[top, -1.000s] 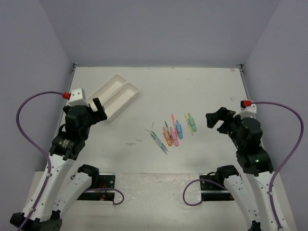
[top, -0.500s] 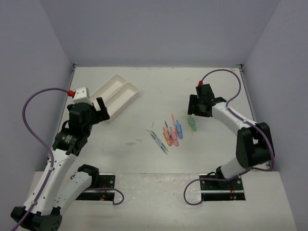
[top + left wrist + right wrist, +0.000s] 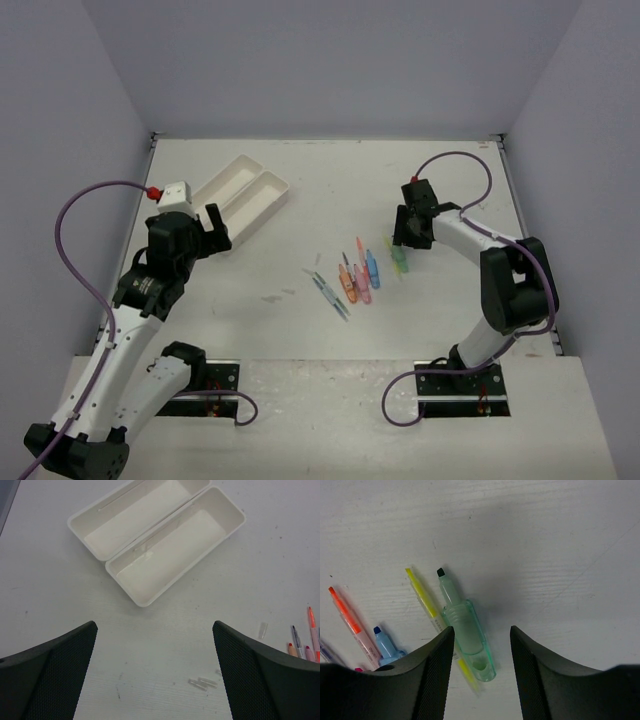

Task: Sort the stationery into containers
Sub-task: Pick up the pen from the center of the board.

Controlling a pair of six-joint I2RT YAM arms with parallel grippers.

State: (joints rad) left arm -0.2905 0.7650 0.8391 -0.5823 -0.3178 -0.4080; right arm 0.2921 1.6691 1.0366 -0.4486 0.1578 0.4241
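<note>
Green marker (image 3: 467, 630): likely light, stiff, slick; pinch mid-barrel. Right gripper (image 3: 481, 639) half-open astride it, ungripped; left gripper (image 3: 155, 627) wide, empty.

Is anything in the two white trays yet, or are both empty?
Both empty: the left wrist view shows the trays with bare white floors; the markers lie out on the table.

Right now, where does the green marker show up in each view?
Top external: green marker right of centre, just below the right arm's tip.
Left wrist: not in it.
Right wrist: green marker at lower centre, its back end between the right fingers.
Shared landmark: the orange pen, at the right edge in the left wrist view and at far left in the right wrist view.
</note>
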